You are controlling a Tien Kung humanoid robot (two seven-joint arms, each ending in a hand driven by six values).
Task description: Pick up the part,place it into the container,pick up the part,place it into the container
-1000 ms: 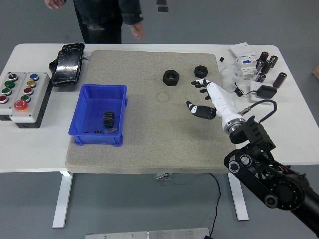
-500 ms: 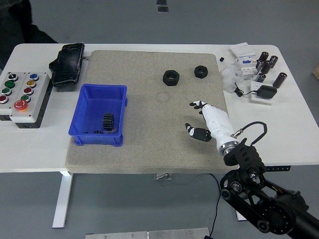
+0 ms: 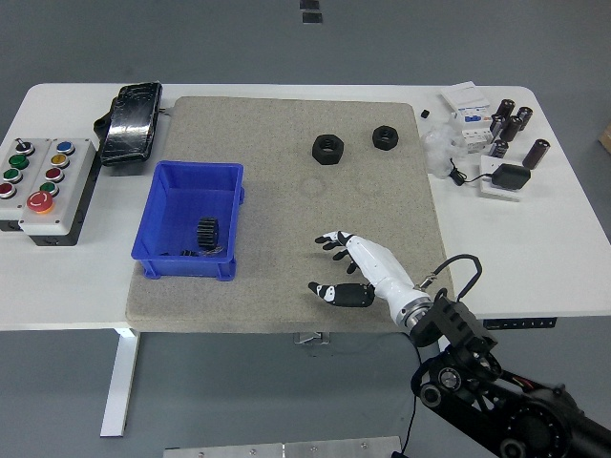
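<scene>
Head view: white counter [image 3: 563, 239] with a grey mat [image 3: 286, 248] over its middle.
Right robot hand [image 3: 346, 272]: low over the mat's near edge, fingers spread wide, holding nothing.
Left robot hand: out of sight.
Container [image 3: 191, 218]: blue bin on the mat's left side, with a black gear [image 3: 209, 232] inside near its front wall.
Parts: larger black nut [image 3: 327, 149] and smaller black nut [image 3: 385, 136] on the mat's far side, well apart from the right robot hand.
Button box [image 3: 40, 186]: at the counter's left edge.
Far right corner: dark cylinders [image 3: 511, 122] and small white items.
</scene>
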